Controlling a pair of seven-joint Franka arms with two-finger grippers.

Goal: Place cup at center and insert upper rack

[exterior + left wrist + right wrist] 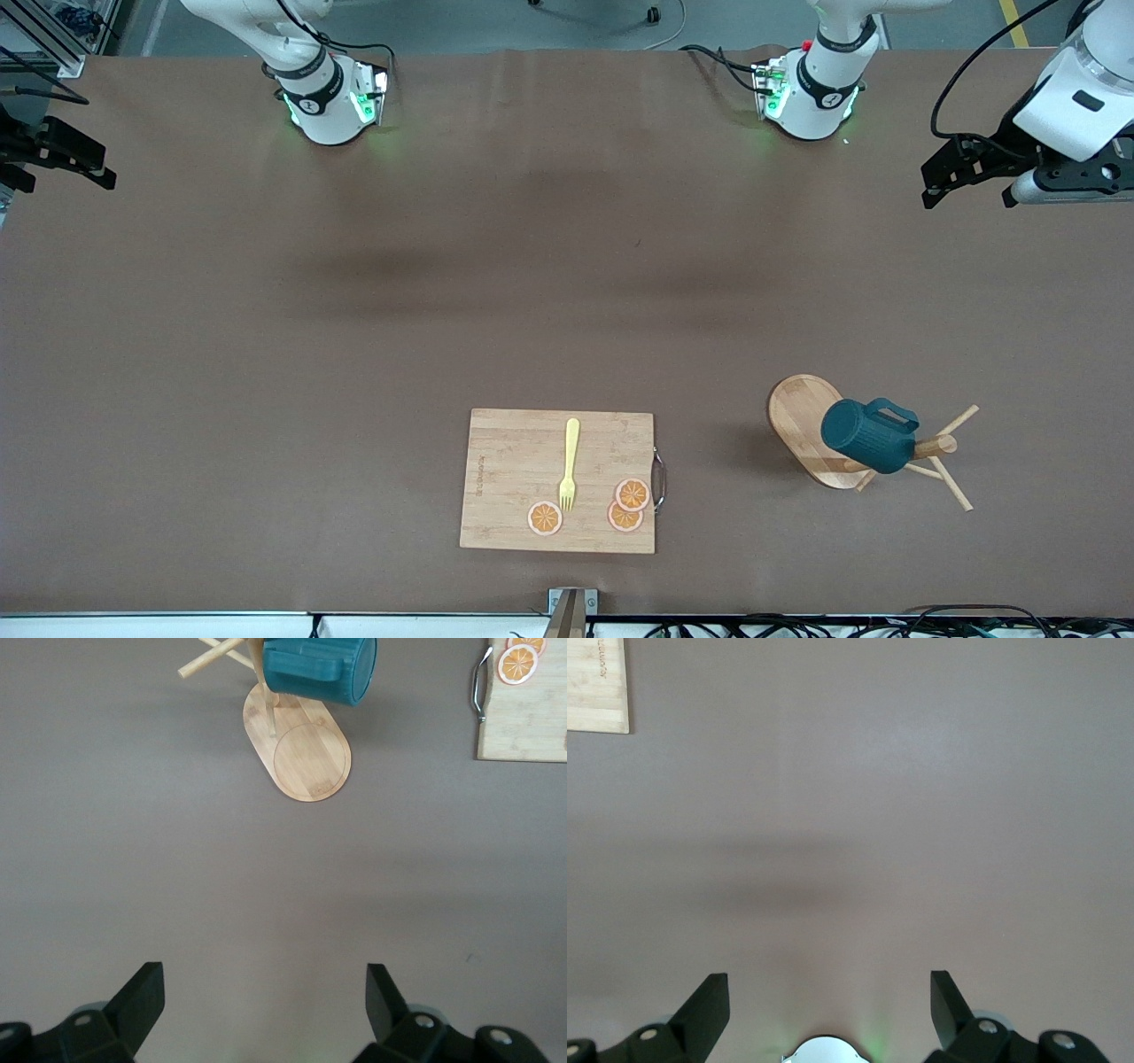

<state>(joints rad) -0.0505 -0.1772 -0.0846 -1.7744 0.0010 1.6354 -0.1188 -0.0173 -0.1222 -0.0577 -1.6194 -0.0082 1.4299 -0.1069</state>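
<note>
Dark teal ribbed cup point(866, 436) hangs tilted on wooden mug tree point(802, 425); my left gripper point(264, 997) and right gripper point(829, 997) spread wide, empty.

Even, fairly bright light from above gives the brown bench point(266, 354) soft, wide shadows and a pale glare in the right wrist view, where the near black tool tips look perhaps slightly blurred.

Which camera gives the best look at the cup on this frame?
The front view: the whole cup with its handle shows, hanging on the upper rack. The left wrist view cuts the cup off at the frame edge. The right wrist view shows none of it.
</note>
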